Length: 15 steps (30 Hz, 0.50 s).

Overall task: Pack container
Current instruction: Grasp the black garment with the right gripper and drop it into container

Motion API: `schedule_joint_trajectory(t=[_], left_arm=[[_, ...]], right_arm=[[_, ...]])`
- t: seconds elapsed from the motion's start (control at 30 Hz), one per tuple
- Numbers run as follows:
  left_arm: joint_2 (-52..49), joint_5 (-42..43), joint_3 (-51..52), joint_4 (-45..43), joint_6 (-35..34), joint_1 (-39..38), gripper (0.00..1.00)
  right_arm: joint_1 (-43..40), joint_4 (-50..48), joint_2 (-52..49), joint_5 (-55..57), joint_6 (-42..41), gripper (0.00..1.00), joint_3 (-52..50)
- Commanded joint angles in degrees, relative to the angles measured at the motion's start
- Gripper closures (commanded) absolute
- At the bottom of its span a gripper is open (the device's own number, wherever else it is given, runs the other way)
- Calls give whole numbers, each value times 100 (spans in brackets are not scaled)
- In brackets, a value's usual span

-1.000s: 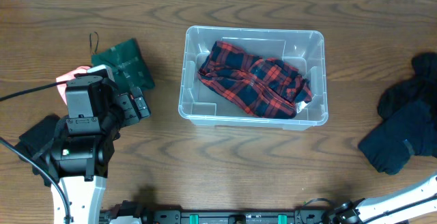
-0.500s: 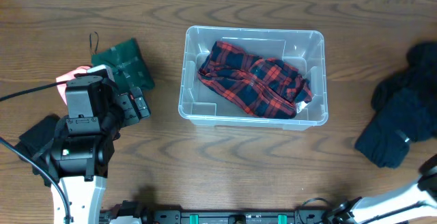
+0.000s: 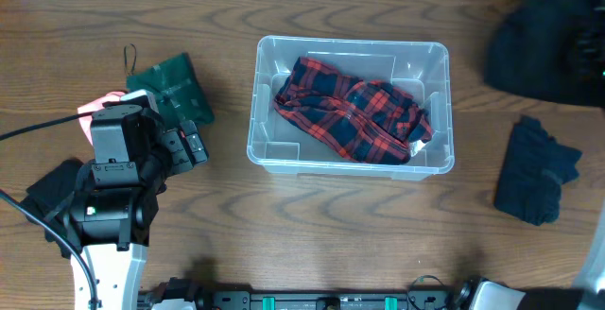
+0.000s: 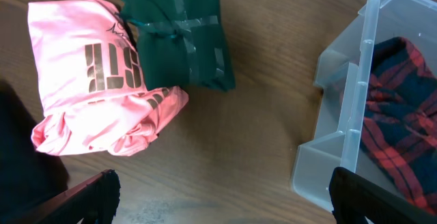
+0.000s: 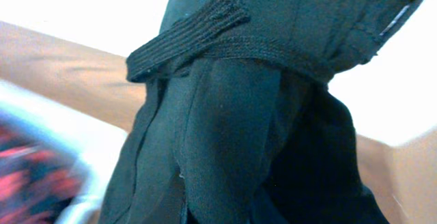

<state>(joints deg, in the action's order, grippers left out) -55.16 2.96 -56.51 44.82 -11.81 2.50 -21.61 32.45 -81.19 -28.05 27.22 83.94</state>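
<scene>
At the far left edge of the table (image 3: 236,215) a black cloth (image 3: 45,189) lies partly under the left arm (image 3: 115,192). The left gripper (image 4: 225,200) hangs over bare wood with its two fingers (image 4: 95,190) spread wide apart and nothing between them. Just ahead of it sits a rolled pink garment (image 4: 89,80) with metallic lettering. A folded dark green cloth (image 4: 181,36) tied with a ribbon touches the pink garment's side. Both bundles lie left of the container (image 3: 350,42), with an open strip of table between them and its near wall. The container stands upright in the middle of the table and holds a crumpled red and navy plaid shirt (image 3: 352,110) that covers most of its floor. To the right, apart from the container, a dark folded garment (image 3: 535,174) rests on the wood. Above it, at the top right corner of the overhead view, a second dark garment (image 3: 548,36) shows large and blurred. The same dark fabric (image 5: 232,128) fills the right wrist view and hides the right gripper's fingers, and that pincer is clamped on it.
</scene>
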Motion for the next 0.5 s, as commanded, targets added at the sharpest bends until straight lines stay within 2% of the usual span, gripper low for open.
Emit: schedule_joint_trajectory(t=[0.0,0.17,0.33,0.47], left_arm=[[-20,-44,-138,11,-11,-17,2],[-20,-44,-138,13,-11,-17,2],[-20,-44,-136,13,-11,-17,2],[-20,-44,-136,15,-11,-17,2]], right_arm=[[763,39,282,-953,1104,99,157],[1875,461,164,-1445,2177,99,157],[2809,929,-262,-1366,2817,99,157],[3344,1587,-732,-863,3368,99,157]])
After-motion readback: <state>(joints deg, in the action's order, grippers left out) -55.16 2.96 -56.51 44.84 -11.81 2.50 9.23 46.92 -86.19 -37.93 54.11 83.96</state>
